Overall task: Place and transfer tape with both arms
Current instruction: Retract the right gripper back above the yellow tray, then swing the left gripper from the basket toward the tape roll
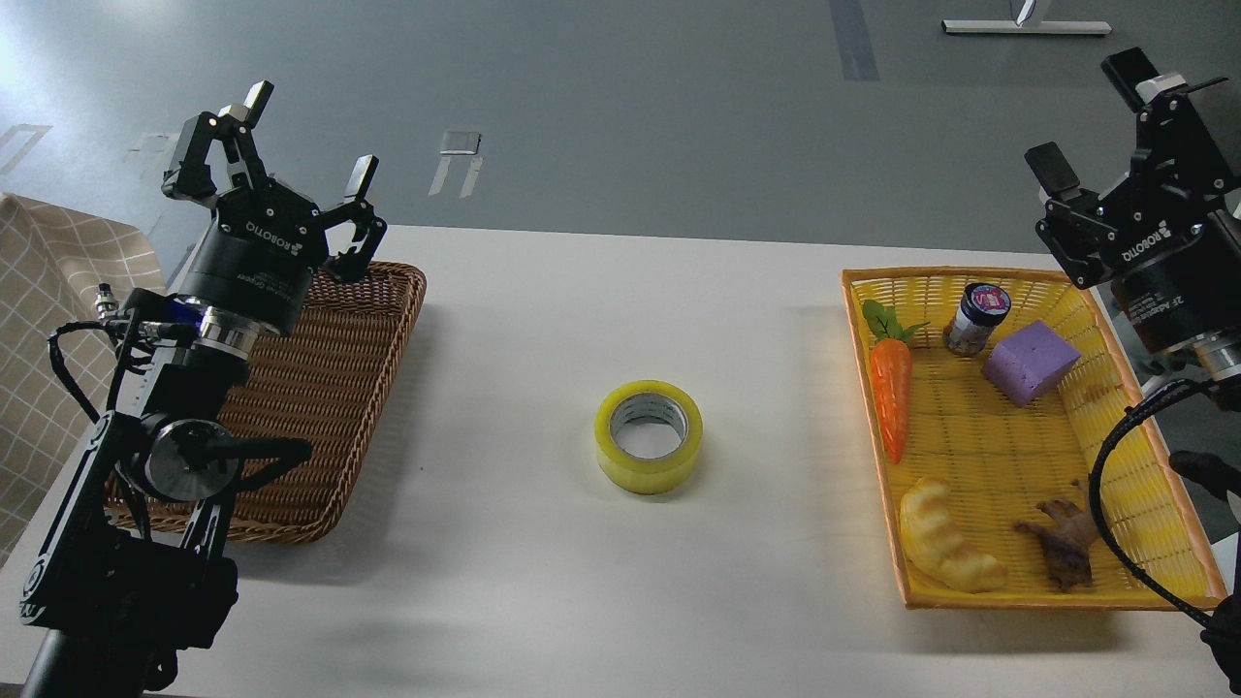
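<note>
Head view: your left end effector (302,141) and right end effector (1088,118) both hang released and raised. The tape (649,436) lies flat on the surface (543,320), midway between them and well below, reachable by either arm.

The tape (649,436) lies flat alone mid-table (543,320), with bare tabletop on every side, well apart from both baskets. The brown basket (320,417) bounds the left, the yellow basket (1028,591) the right. Inside the latter, carrot (891,396), jar (975,319), purple block (1031,363), croissant (942,549) and brown toy (1065,545) line its edges; its middle is free.
</note>
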You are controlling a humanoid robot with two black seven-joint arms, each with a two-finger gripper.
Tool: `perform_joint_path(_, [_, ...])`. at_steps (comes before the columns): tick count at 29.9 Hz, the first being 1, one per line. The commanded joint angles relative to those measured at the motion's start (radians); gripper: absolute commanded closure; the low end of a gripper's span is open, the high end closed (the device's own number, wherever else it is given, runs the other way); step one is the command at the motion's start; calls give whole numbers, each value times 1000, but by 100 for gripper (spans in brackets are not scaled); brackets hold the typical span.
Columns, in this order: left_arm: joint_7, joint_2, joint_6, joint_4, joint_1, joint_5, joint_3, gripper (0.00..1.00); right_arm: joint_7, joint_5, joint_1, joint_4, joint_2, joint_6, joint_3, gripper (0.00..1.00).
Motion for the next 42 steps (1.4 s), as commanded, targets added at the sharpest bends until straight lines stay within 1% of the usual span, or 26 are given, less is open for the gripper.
perform_joint_path(1, [10, 2, 6, -7, -2, -5, -12, 2, 1, 106, -3, 0, -24, 1, 4, 0])
perform_joint_path(3, [7, 5, 9, -7, -1, -5, -18, 2, 0, 107, -5, 1, -24, 1, 4, 0])
perform_joint_path(5, [-4, 3, 30, -10, -2, -3, -35, 2, 0, 107, -9, 1, -24, 1, 4, 0])
perform_joint_path(6, [-19, -4, 53, -13, -5, -5, -47, 2, 0, 107, -11, 1, -24, 1, 5, 0])
perform_joint_path(7, [-60, -6, 88, -14, -10, -5, -62, 2, 0, 107, -14, 1, -24, 1, 5, 0])
perform_joint_path(9, [-120, -5, 122, -14, -10, -3, -61, 2, 0, 107, -16, 1, -27, 1, 5, 0])
perform_joint_path(10, [-178, 2, 144, -14, -13, -2, -55, 2, 0, 107, -16, 6, -30, 3, 13, 0])
perform_joint_path(12, [-226, 2, 156, -19, -16, 0, -55, 2, 0, 108, -13, 10, -31, 14, 43, 0])
perform_joint_path(14, [-228, 0, 155, -34, -15, 0, -53, 2, 1, 110, 0, 9, -33, 41, 60, 0])
perform_joint_path(17, [-225, 6, 152, -34, -13, 3, -38, 2, 1, 128, 0, 1, -33, 41, 71, 0])
perform_joint_path(21, [-218, 25, 103, -37, -2, 8, 4, 2, 0, 206, 0, -25, -33, 41, 76, 0])
perform_joint_path(22, [-218, 55, 49, -51, 13, 9, 8, 2, -2, 231, 0, -35, -33, 41, 76, 0])
perform_joint_path(23, [-220, 73, 16, -60, 28, 9, 10, 2, -3, 243, 0, -39, -33, 41, 76, 0])
perform_joint_path(24, [-221, 99, -59, -69, 60, 9, 11, 2, -8, 263, 0, -40, -33, 41, 76, 0])
perform_joint_path(26, [-218, 104, -135, -71, 74, 8, 10, 2, -12, 284, 0, -39, -34, 41, 74, 0])
perform_joint_path(37, [-223, 115, -144, -66, 76, 12, 10, 2, -15, 297, 52, -29, -43, 41, 56, 0])
perform_joint_path(39, [-214, 117, -144, -66, 70, 18, 13, 2, -14, 298, 50, -37, -82, 41, 57, 0])
perform_joint_path(41, [-206, 112, -144, -66, 67, 21, 11, 2, -14, 298, 47, -37, -85, 41, 57, 0])
perform_joint_path(42, [-194, 112, -144, -66, 56, 31, 11, 2, -11, 298, 43, -37, -89, 41, 57, 0])
